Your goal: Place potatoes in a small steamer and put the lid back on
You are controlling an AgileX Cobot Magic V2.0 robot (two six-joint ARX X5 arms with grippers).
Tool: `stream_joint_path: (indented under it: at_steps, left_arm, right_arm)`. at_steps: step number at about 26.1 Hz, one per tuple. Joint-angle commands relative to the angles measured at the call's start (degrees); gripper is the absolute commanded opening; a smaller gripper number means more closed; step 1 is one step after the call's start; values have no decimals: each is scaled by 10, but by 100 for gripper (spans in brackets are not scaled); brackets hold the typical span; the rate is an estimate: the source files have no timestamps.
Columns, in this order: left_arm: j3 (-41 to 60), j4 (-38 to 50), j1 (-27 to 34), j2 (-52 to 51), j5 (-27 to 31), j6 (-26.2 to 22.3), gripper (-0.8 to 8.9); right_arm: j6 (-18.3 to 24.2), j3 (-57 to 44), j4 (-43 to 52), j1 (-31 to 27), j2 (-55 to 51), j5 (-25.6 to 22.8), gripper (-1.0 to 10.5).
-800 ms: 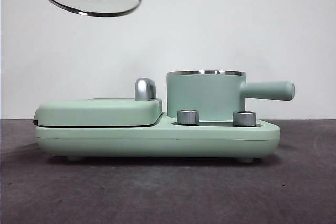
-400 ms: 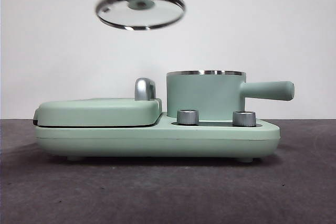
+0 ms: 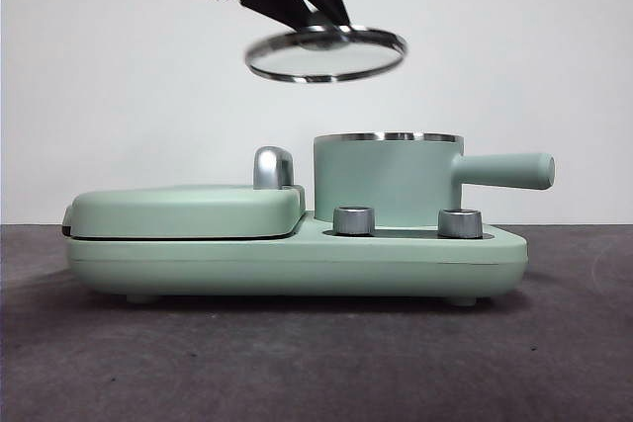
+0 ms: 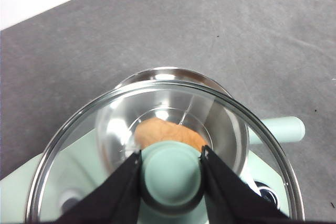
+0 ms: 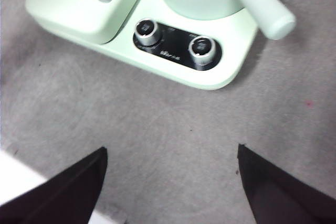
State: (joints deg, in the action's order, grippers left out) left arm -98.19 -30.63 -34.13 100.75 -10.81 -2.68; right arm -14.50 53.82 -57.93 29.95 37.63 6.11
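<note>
My left gripper (image 3: pixel 318 35) is shut on the mint-green knob (image 4: pixel 171 171) of the glass lid (image 3: pixel 326 54) and holds it in the air, above and a little left of the small steamer (image 3: pixel 388 177). Through the glass in the left wrist view I see the orange-brown potato (image 4: pixel 165 130) lying inside the steamer's steel bowl (image 4: pixel 220 124). The steamer's green side handle (image 3: pixel 506 171) points right. My right gripper (image 5: pixel 170 174) is open and empty, high over the grey table in front of the appliance; the front view does not show it.
The steamer stands on a mint-green appliance base (image 3: pixel 297 262) with two steel dials (image 3: pixel 354 220). To its left is the flat griddle cover (image 3: pixel 183 211) with a chrome handle (image 3: pixel 274 167). Grey table (image 3: pixel 316 363) lies in front.
My left gripper has carried the lid from the upper left rightward and lower, toward the steamer. The steamer and the base have not moved.
</note>
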Motion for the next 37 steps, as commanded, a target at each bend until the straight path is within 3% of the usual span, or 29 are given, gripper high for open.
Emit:
stream_joint_path:
  at_steps: [1,8,20,25,37]
  left_arm:
    - [-45,20,-10,27,0,7,16]
    - [-132,14,-21,101,4,2,16]
    - [-195,-9,-32,173,2,-102,14]
    - [-195,-16,-29,174,-33,-104,13]
    - [-195,-18,-28,201,-34,-108,13]
  right_arm:
    - [-20,-16,7,3,-41,-5,393]
    - [-22,-32,5,3,-130,-6,393]
    - [-20,-32,4,3,-157,-18,393]
    - [-20,-32,3,3,-157,-34,393]
    - [-20,-32,0,3,-157,-34,393]
